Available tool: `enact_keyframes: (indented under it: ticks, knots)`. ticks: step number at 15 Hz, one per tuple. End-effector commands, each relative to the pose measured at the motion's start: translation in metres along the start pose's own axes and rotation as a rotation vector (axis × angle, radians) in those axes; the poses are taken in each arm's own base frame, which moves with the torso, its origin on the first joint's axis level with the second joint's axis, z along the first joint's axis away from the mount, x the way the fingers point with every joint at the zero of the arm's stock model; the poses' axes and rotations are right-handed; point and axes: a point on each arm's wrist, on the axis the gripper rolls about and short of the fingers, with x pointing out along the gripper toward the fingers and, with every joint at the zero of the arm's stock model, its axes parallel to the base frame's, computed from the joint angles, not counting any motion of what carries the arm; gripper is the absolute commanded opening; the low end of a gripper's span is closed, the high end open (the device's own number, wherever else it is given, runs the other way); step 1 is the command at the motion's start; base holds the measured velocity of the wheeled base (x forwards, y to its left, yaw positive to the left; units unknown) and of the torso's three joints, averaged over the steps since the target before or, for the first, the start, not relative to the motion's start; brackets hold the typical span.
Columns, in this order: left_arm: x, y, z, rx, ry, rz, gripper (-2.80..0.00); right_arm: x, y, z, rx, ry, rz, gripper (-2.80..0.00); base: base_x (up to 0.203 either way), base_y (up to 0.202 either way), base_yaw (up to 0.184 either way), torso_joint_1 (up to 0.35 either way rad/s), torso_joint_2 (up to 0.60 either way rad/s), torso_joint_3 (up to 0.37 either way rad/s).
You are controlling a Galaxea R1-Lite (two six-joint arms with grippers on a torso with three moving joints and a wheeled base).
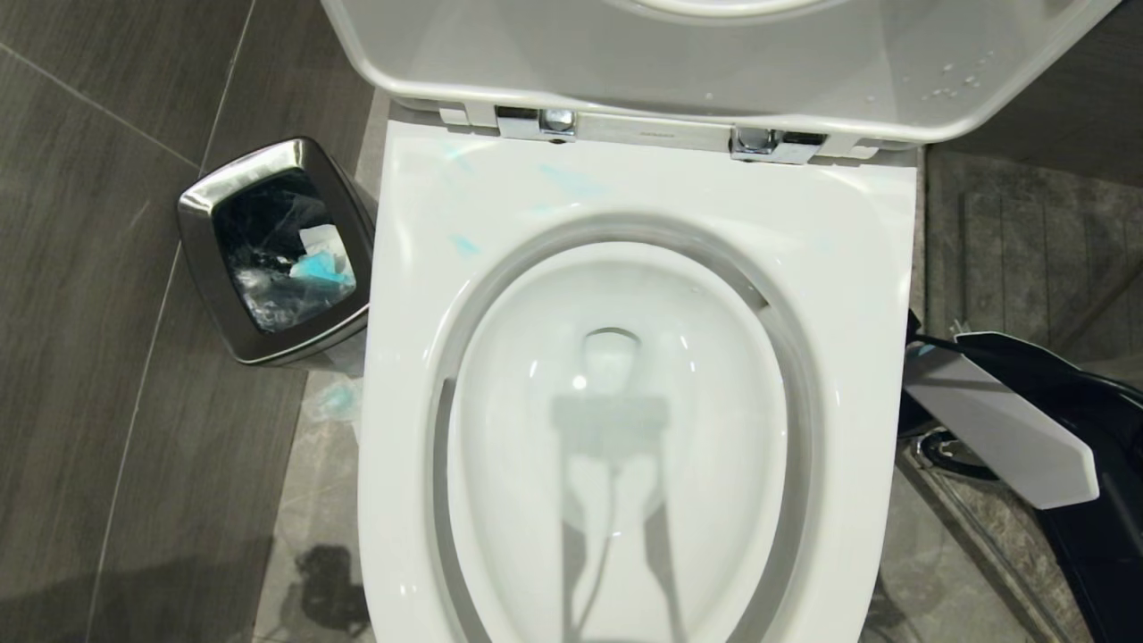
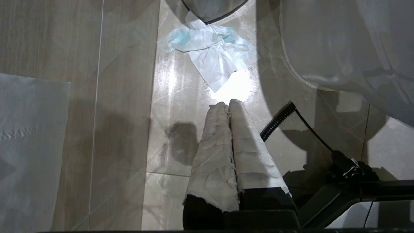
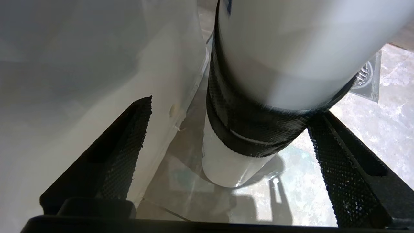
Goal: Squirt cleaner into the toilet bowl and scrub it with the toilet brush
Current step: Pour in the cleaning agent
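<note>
Right gripper (image 3: 226,155): jaws spread wide, empty, low beside the outer wall of the toilet bowl (image 1: 848,268). A white cylinder with a black band (image 3: 255,129) stands between the fingers, apparently untouched. Pale blue cleaner smears (image 1: 571,183) mark the rim. Left gripper (image 2: 230,106): fingers pressed together, empty, above the floor.

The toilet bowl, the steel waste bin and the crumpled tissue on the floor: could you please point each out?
toilet bowl (image 1: 420,375), head view, on the left rim.
steel waste bin (image 1: 201,241), head view, on its chrome rim.
crumpled tissue (image 2: 215,56), left wrist view, on its middle.
</note>
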Motion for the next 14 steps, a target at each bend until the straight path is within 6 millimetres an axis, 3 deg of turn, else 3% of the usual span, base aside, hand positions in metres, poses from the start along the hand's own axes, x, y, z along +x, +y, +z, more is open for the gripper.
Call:
enact_keyframes:
  ticks: [1, 7, 14]
  knots:
    - [0.0, 0.0, 0.0, 0.0, 0.001, 0.0, -2.8, 0.001, 0.001, -0.007, -0.009, -0.01, 0.0, 0.0, 0.0, 0.0, 0.0, 0.0, 0.0, 0.0]
    - [0.0, 0.0, 0.0, 0.0, 0.001, 0.0, -2.8, 0.015, -0.003, 0.009, -0.026, -0.089, -0.048, 0.0, 0.0, 0.0, 0.0, 0.0, 0.01, 0.0]
    - [0.0, 0.0, 0.0, 0.0, 0.001, 0.0, -2.8, 0.017, -0.003, 0.006, -0.043, -0.101, -0.07, 0.0, 0.0, 0.0, 0.0, 0.0, 0.0, 0.0]
